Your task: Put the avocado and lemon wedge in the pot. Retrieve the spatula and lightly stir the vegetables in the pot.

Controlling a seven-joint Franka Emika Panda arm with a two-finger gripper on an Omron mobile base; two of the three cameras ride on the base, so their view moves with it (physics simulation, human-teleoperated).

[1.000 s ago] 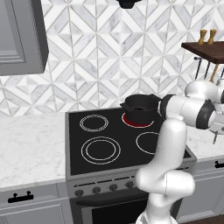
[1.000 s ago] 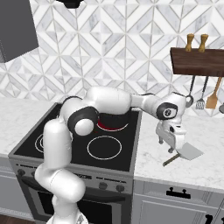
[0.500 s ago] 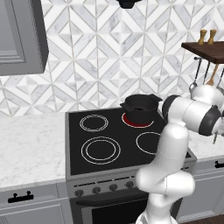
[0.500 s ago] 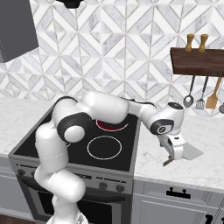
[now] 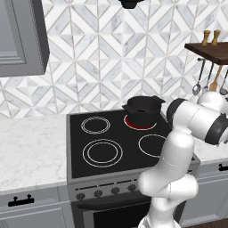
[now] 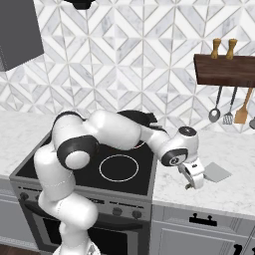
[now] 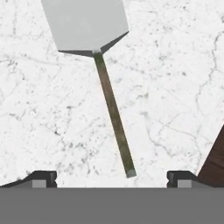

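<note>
Spatula (image 7: 105,78) flat on the white marble counter (image 7: 175,87) right of the stove (image 6: 89,169), its pale grey head (image 6: 217,172) pointing away from the arm and the thin dark handle running back toward the gripper (image 7: 111,177). Jaws spread wide, one fingertip on either side of the handle's end, nothing gripped. No lettering or labels readable anywhere. The arm reaches out over the stove's right side, wrist bent down over the counter. The pot (image 5: 142,108) sits on the red-glowing far right burner (image 5: 133,122); what's inside can't be made out. Ladles hang under the wooden shelf (image 6: 224,69) on the far wall.
</note>
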